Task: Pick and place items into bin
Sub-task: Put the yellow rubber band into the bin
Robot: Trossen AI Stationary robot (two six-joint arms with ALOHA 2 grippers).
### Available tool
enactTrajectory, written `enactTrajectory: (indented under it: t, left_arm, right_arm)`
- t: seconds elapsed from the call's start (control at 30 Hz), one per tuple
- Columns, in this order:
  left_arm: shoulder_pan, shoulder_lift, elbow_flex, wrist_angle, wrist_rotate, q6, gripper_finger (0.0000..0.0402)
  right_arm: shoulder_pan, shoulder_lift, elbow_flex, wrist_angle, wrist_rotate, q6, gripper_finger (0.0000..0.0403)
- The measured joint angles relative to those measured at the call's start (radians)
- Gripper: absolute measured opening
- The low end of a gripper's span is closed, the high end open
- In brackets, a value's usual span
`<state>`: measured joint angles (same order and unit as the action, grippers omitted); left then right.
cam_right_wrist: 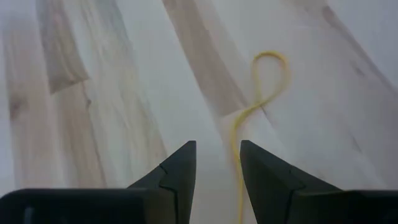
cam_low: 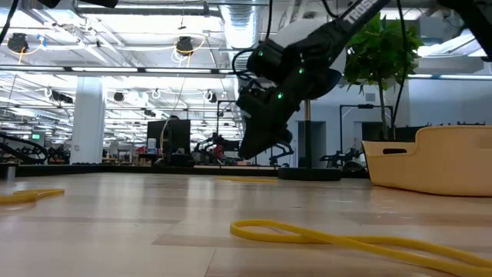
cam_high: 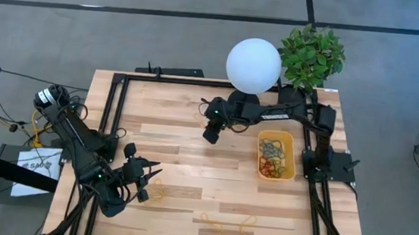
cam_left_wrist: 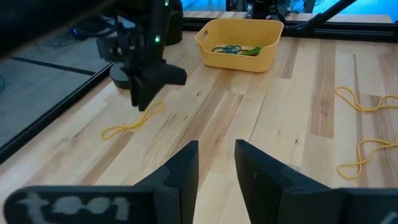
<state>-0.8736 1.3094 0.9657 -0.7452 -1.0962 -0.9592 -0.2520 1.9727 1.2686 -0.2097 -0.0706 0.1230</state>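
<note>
Right pincer (cam_high: 210, 135) hovers narrowly parted, empty, over yellow band (cam_right_wrist: 258, 99) left of bin (cam_high: 276, 155). Left pincer (cam_high: 145, 180) parted, idle near-left. Risk: thin flat band slips past fingers, closing on bare bench (cam_high: 183, 153).

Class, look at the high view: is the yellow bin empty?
No. The yellow bin already holds several rubber bands, a tangle of green, blue and red loops lying on its floor.
</note>
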Motion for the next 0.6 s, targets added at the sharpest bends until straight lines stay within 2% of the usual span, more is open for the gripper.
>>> enactTrajectory:
  t: [0.4,0.6]
  left_arm:
    - [0.0,0.0,0.0,-0.007,0.0,0.004,0.0096]
    - [0.0,0.0,0.0,-0.007,0.0,0.004,0.0096]
  right_arm:
    - [-0.009,0.065,0.0,0.148,-0.008,0.0,0.0121]
    - [-0.003,0.065,0.0,0.144,0.068,0.034,0.0121]
